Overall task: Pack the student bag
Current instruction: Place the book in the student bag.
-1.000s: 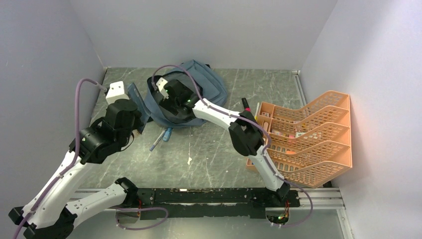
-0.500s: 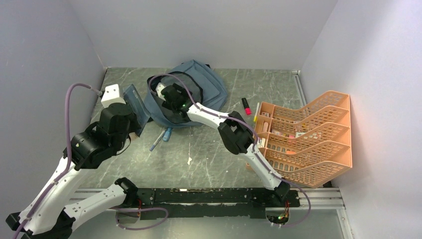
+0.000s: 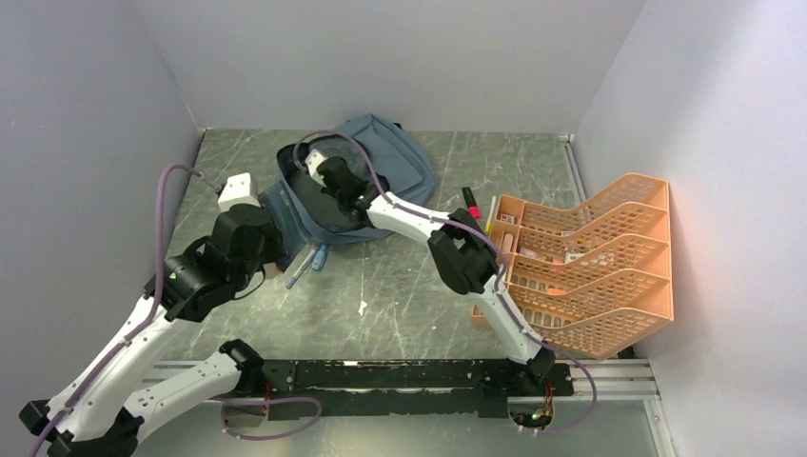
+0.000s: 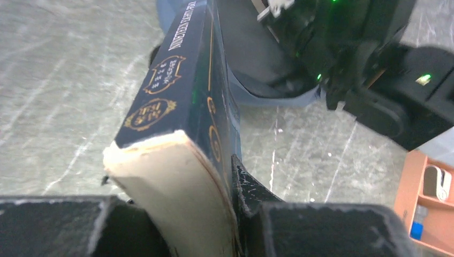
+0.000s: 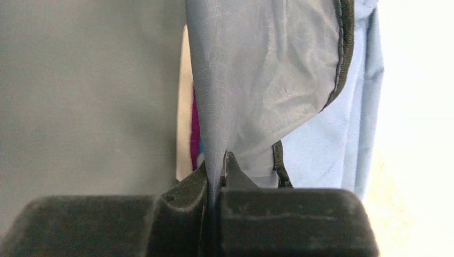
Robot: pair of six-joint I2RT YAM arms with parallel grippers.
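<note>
The slate blue-grey student bag (image 3: pixel 390 157) lies at the back of the table with its mouth facing left. My right gripper (image 3: pixel 324 177) is shut on the fabric rim of that mouth; in the right wrist view the thin blue-grey cloth (image 5: pixel 257 80) is pinched between the fingers of the right gripper (image 5: pixel 216 167). My left gripper (image 3: pixel 265 232) is shut on a dark blue book (image 3: pixel 279 204) with gold lettering. The book (image 4: pixel 182 91) stands on edge in the left gripper (image 4: pixel 182 187), pointing at the bag's dark opening (image 4: pixel 257 59).
Blue pens (image 3: pixel 310 261) lie on the table just in front of the bag. A red marker (image 3: pixel 469 198) lies beside the orange mesh tray organiser (image 3: pixel 595 257) at the right. A cream and magenta item (image 5: pixel 194 142) shows past the pinched cloth.
My right gripper has shut on the bag's rim. The left arm has carried the book to the right, closer to the bag's mouth.
</note>
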